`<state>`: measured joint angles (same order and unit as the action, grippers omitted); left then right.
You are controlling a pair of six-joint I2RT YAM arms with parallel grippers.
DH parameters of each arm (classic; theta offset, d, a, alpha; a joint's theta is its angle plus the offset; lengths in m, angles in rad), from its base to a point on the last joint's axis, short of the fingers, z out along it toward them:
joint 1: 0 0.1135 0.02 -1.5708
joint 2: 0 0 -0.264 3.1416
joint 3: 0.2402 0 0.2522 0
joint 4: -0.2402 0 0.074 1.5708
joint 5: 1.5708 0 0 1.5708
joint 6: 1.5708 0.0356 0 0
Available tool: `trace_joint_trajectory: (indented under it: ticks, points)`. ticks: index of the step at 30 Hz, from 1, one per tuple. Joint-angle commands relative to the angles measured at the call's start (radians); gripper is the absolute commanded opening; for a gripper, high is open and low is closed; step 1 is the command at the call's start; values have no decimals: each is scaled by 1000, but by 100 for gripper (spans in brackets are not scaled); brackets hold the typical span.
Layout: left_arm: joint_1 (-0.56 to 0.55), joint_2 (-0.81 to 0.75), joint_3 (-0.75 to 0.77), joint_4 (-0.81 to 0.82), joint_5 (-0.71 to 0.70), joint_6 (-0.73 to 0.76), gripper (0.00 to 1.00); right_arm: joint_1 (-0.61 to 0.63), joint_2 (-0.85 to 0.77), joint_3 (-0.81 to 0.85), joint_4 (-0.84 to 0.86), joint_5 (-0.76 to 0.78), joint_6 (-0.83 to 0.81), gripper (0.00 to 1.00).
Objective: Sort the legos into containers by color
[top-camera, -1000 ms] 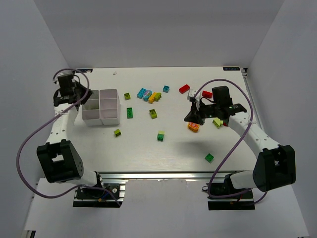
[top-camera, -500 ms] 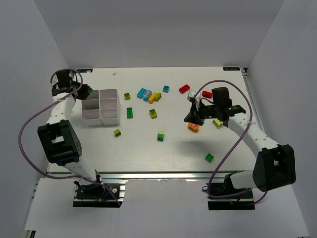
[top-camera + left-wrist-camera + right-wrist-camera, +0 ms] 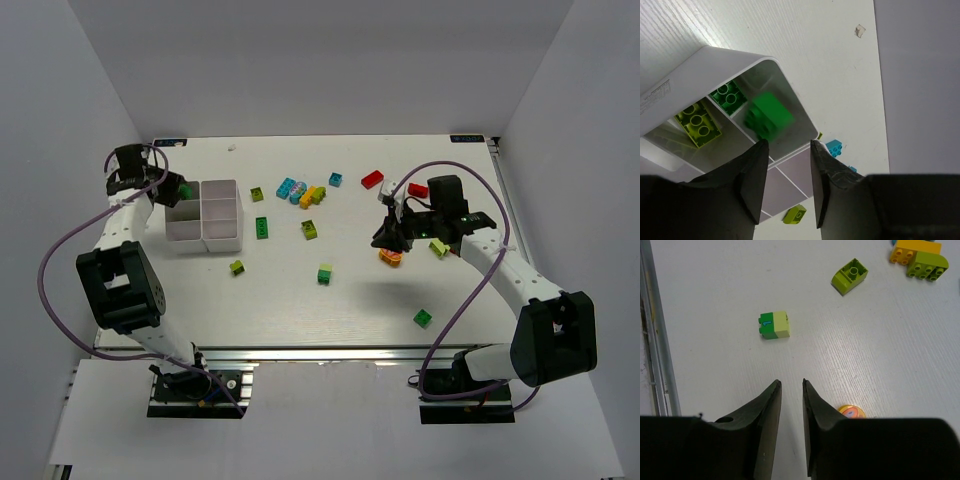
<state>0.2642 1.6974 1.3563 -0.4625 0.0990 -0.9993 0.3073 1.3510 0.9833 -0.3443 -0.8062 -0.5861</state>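
The desk (image 3: 300, 310) is a white surface with a fine linear grain. One white plastic tray (image 3: 220, 243) stands on its left side. Thin, smooth walls with rounded corners divide the tray into square compartments, six of which show at least partly in the left wrist view. Two of these six hold bricks: one lime eight-stud brick (image 3: 697, 124) lies in one, and one green four-stud brick (image 3: 727, 96) lies in the adjoining corner compartment. A second green piece (image 3: 767, 115) appears over that same corner compartment, just beyond the fingertips. It is blurred, so contact with the tray floor cannot be determined. The left hand (image 3: 788, 145) is released: its two dark fingers stand apart with nothing between them. The right hand (image 3: 792, 385) hangs over the right half of the desk, its fingers narrowly parted and grasping nothing. One orange piece (image 3: 852, 412) with a round top lies just beside one finger, partly hidden by it. The right wrist view also shows one two-tone brick (image 3: 774, 325), green and pale lime, lying on its side, and one lime sloped brick (image 3: 850, 276) with its hollow underside up. One orange brick (image 3: 915, 250) touches one lime long brick (image 3: 927, 265). In the top view, three cyan bricks (image 3: 335, 179) and two red bricks (image 3: 372, 180) lie loose toward the far edge
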Motion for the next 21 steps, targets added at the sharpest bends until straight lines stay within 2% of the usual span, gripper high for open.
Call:
trace_joint_trajectory:
  ticks: [1, 4, 9, 11, 12, 15, 19, 21]
  points:
    - [-2, -4, -6, 19, 8, -2, 49, -2, -18, 9, 7, 5, -15, 30]
    - [0, -2, -3, 19, 10, -4, 57, -2, -23, 6, 4, 9, -17, 33]
    - [-2, -19, 0, 22, 22, 5, 59, -2, -30, 9, -31, 18, -41, 39]
    - [0, -53, -3, 31, 39, 45, 59, -2, -32, 23, -64, 64, -73, 47]
    - [0, -70, -9, 38, 47, 63, 58, -2, -30, 28, -106, 87, -89, 55]
    - [-2, -164, -66, 87, 122, 165, 58, -2, -9, 44, -195, 215, -155, 64]
    - [-11, -324, -215, 203, 281, 252, 59, -2, 26, 48, -414, 354, -207, 68]
    - [-42, -416, -313, 295, 372, 268, 69, -2, 27, 23, -467, 412, -222, 70]
